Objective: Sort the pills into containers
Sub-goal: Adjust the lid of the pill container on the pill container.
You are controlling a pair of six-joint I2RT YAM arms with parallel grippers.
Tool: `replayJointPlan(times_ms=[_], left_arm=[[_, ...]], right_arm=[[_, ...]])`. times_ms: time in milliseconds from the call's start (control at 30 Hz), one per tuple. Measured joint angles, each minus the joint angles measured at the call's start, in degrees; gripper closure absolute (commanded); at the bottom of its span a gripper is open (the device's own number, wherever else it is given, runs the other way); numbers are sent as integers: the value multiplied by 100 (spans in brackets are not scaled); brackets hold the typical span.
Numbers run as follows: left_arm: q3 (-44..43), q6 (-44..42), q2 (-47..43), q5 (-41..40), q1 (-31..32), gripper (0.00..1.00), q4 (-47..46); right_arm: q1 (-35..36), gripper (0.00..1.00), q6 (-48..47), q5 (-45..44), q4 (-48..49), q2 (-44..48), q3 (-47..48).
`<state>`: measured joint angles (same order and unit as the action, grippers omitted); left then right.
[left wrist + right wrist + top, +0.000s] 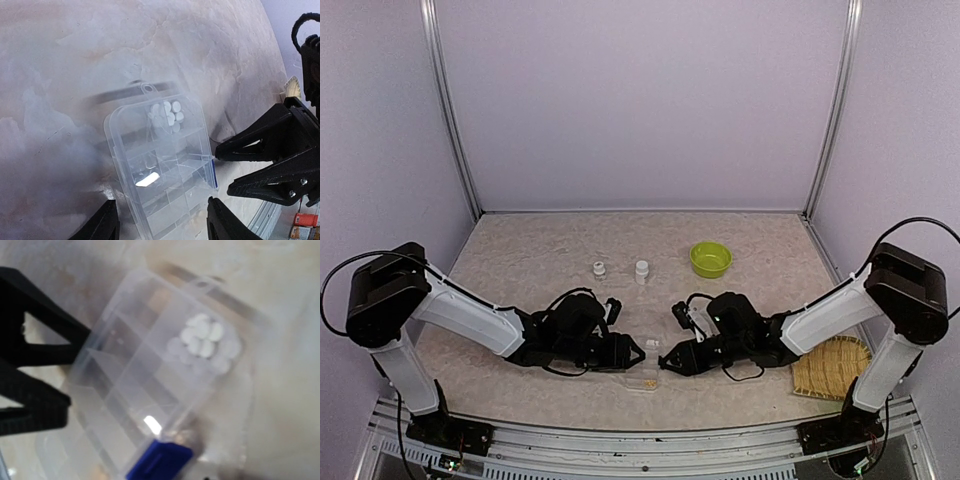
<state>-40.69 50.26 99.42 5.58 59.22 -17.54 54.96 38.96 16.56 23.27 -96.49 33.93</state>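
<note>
Pill box (pixel 155 145) within the released left hand (pixel 161 204) (right hand (pixel 222 170) alongside, likewise released)

The left arm (pixel 470 318) and right arm (pixel 830 318) are each wearing white shells on the long links, with boxy black housings bulging at the shoulder, elbow and wrist. Thin black cables (pixel 340 275) are looping off both shoulders and curling round the wrists. A small green light (pixel 717 318) is glowing on the right wrist. The left gripper (pixel 638 352) and right gripper (pixel 665 362) are showing matt black, wedge-shaped fingers (pixel 260 145). Silver screws (pixel 300 182) are glinting on the right one.
</note>
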Motion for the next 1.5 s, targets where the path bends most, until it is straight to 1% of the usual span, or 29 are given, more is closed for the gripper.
replayJointPlan(times_ms=[233, 433, 667, 800, 933, 1000, 1067, 1233, 1333, 1433, 1500], left_arm=[[0, 0, 28, 15, 0, 49, 0], [0, 2, 72, 37, 0, 52, -50], [-11, 0, 160, 61, -2, 65, -140], [-20, -4, 186, 66, -28, 65, -136], [-20, -4, 188, 63, -39, 64, -133], [-20, -4, 186, 66, -44, 60, -138], [-20, -20, 179, 87, -68, 52, -149], [-9, -63, 129, 166, -114, 39, -203], [-4, -81, 68, 170, -146, 30, -173], [2, -127, -35, 168, -179, 16, -55], [-2, -205, -120, 140, -181, 3, 68]], right_arm=[[0, 63, 105, 302, 330, -254, 15], [0, 63, 153, 481, 560, -463, 116], [-4, 63, 223, 621, 625, -564, 190], [-46, 63, 260, 721, 623, -586, 210], [-79, 62, 271, 791, 605, -610, 243], [-90, 60, 269, 802, 599, -608, 243], [-118, 58, 260, 817, 590, -592, 243], [-201, 46, 103, 874, 407, -297, 184], [-223, 39, -188, 916, 186, -20, 186], [-227, 30, -487, 863, -142, 164, 188], [-234, 22, -636, 780, -374, 278, 184]])
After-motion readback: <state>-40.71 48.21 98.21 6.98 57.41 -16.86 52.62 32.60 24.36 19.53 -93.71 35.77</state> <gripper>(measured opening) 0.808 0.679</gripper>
